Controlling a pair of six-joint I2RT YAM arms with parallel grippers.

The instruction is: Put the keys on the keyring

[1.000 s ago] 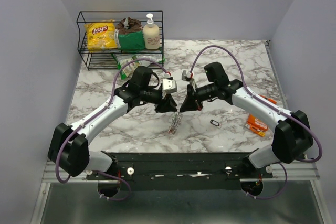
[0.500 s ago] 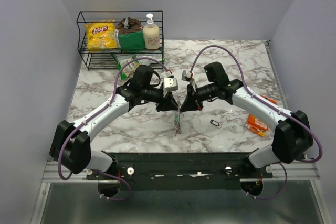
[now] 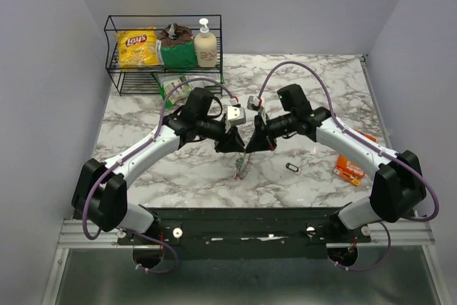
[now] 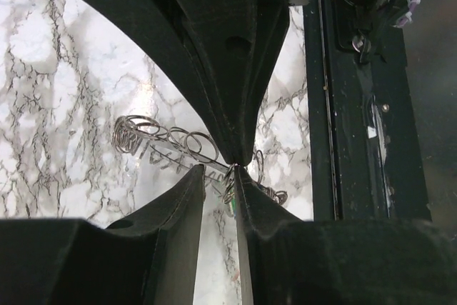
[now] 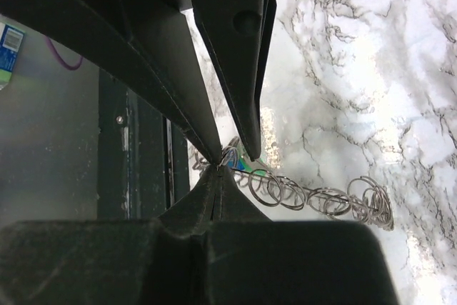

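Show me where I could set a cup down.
Bare marble: the back right, between the wire rack and the right wall, and the front edge left of the ring chain. Crowded: the centre, where the left gripper and right gripper meet above it, and the front right, with the orange packet.

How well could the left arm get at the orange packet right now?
Probably not well. The left gripper is at the ring chain mid-table, while the orange packet lies at the far right, and the right arm stretches across the way between them.
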